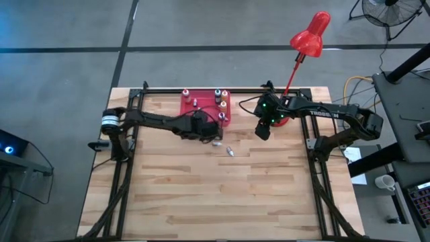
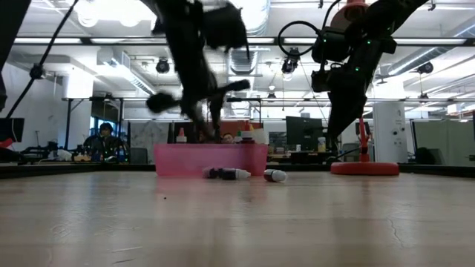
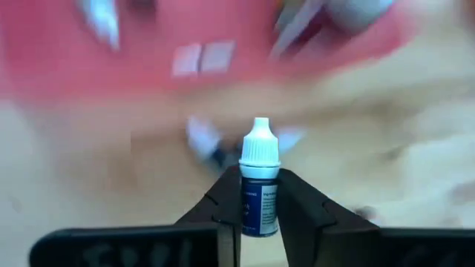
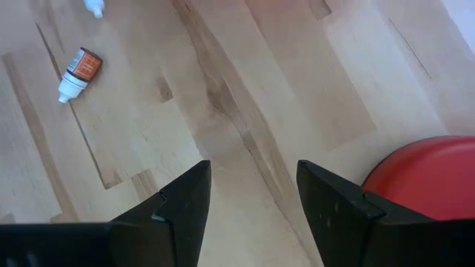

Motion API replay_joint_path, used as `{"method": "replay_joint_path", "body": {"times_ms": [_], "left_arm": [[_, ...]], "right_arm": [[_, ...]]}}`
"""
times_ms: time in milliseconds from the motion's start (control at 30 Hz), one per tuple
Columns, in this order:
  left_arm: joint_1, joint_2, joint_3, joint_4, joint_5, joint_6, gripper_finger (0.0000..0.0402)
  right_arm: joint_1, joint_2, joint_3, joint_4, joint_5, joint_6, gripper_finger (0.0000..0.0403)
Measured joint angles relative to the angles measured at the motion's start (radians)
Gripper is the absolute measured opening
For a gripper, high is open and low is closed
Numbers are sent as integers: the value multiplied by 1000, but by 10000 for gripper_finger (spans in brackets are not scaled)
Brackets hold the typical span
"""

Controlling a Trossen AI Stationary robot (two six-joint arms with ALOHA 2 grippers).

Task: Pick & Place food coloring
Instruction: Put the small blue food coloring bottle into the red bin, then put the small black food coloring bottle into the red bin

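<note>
My left gripper (image 3: 260,194) is shut on a dark blue food coloring bottle (image 3: 260,200) with a white cap. It hangs just in front of the pink tray's (image 1: 190,111) near edge, above the table. Several bottles (image 1: 218,95) stand upright in the tray. Two more lie on their sides on the wood: a dark one (image 2: 225,173) and an orange-labelled one (image 4: 79,73), also seen from above (image 1: 230,151). My right gripper (image 4: 252,194) hangs open over bare wood to the right of them, beside the red lamp base (image 4: 427,178). My left gripper pinches the dark blue bottle's labelled body (image 3: 260,211) between its two fingers (image 3: 223,200). The white cap (image 3: 260,144) sticks out past the fingertips. The fingers slant downward from the table's left. The bottle lies along them, and the low view shows the gripper clear of the table.
A red desk lamp (image 1: 310,33) stands on its round base (image 1: 285,122) at the back right, close to my right gripper. The near half of the wooden table (image 1: 222,202) is bare. Black frame rails (image 1: 121,175) run along both sides.
</note>
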State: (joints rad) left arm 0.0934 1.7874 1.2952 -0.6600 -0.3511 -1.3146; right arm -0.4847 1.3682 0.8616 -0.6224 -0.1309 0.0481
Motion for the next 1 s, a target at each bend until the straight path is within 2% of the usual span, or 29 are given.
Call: {"method": "replay_joint_path", "body": {"times_ms": [67,200,267,333,467,600,667,733,833,900,1000], "left_arm": [[0,-25,64,-46,-111,60,48],[4,-57,188,-82,-402,247,75],[22,-60,235,-80,-458,367,91],[43,-60,258,-83,-454,418,108],[65,-58,266,-99,-451,396,137],[40,-70,255,-95,-434,415,151],[17,-70,248,-83,-418,483,152],[-4,-70,225,-83,-355,627,152],[-27,-69,162,-68,-191,804,153],[-38,-68,110,-48,-108,841,153],[-47,-68,43,-16,-92,843,153]], "right_arm": [[0,0,0,0,0,0,194],[0,0,0,0,0,1,194],[0,0,0,0,1,1,194],[0,0,0,0,1,1,194],[0,0,0,0,1,4,194],[0,0,0,0,1,4,194],[0,0,0,-1,0,4,194],[0,0,0,-1,-5,4,194],[0,0,-1,-1,-21,-4,194],[0,0,-1,1,-24,-5,194],[0,0,-1,4,-25,-4,194]]}}
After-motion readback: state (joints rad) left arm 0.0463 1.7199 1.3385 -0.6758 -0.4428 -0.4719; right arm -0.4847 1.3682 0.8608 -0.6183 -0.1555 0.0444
